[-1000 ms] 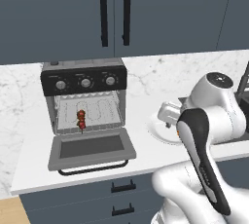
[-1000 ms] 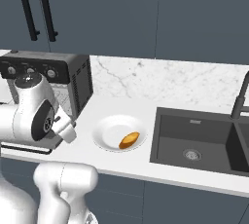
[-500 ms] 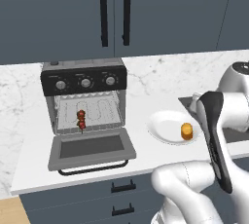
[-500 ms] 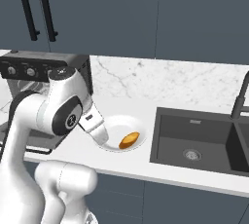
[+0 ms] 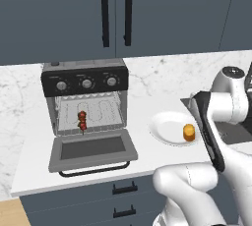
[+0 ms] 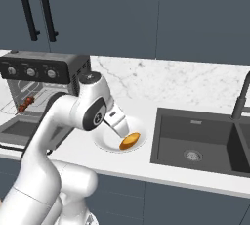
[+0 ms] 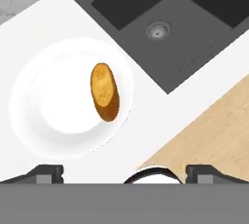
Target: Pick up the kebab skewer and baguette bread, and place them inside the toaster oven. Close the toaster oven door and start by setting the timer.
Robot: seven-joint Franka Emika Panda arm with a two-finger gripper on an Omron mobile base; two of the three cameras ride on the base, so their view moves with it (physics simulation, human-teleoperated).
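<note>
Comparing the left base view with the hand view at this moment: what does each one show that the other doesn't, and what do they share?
Left base view alone: the boxy grey toaster oven, its drop-down glass door open, and the dark red kebab skewer on the rack inside. Hand view alone: the open gripper above the counter and the sink's drain. Both: the golden-orange baguette bread lying on the round white plate.

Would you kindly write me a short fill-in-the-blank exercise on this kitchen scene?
1. The baguette bread lies on a white ____.
2. The kebab skewer rests inside the ____.
3. The toaster oven door is ____.
4. The hand hovers above the bread with its jaws ____.
Missing words: plate; toaster oven; open; open.
</note>
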